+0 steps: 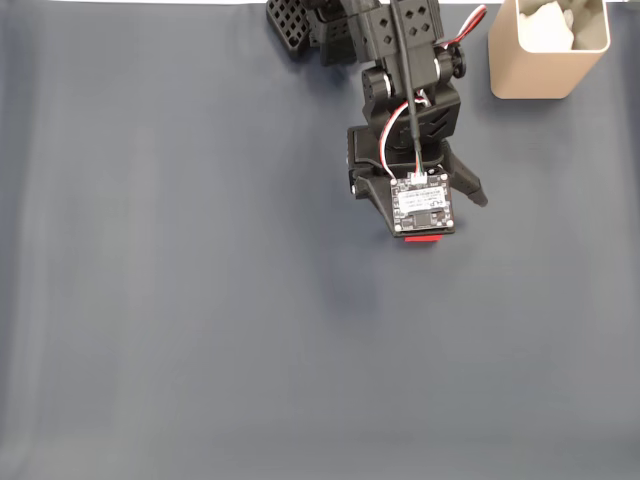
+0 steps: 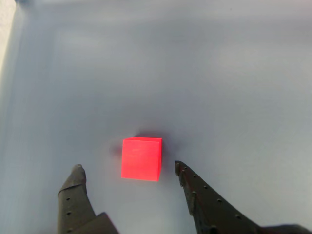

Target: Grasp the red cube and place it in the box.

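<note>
My gripper is spread wide with the red cube sitting right at its tips.

In the wrist view, the cube is low in the middle of the frame on the gray table, between my two fingertips, and neither one touches it. I hold nothing. In the fixed view, a bit of red peeks out under my arm, and the box stands far off in the upper right corner.
</note>
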